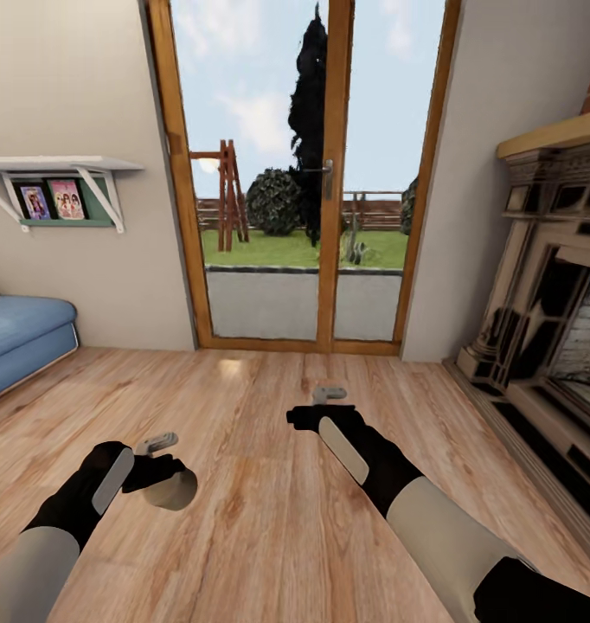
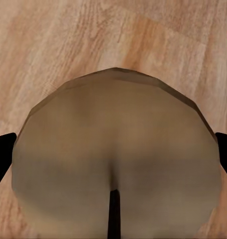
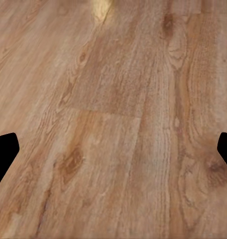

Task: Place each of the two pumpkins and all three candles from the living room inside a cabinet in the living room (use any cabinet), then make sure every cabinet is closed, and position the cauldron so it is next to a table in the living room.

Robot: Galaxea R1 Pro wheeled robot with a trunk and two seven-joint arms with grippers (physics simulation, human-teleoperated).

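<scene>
A tan-beige candle (image 1: 171, 490) hangs above the wooden floor at the lower left of the head view, with my left gripper (image 1: 161, 472) shut on it. In the left wrist view the candle (image 2: 115, 159) sits large between the two dark fingertips (image 2: 2, 154). My right gripper (image 1: 330, 400) is held out over the floor near the middle of the head view, open with nothing in it; in the right wrist view its dark fingertips (image 3: 4, 152) stand far apart over bare floorboards. The pumpkins, cabinet, table and cauldron are out of view.
A glazed wooden door (image 1: 317, 173) to the garden stands straight ahead. A blue sofa (image 1: 18, 337) is at the left under a wall shelf (image 1: 61, 186). A stone fireplace (image 1: 559, 320) runs along the right. Wooden floor (image 1: 269, 519) lies between them.
</scene>
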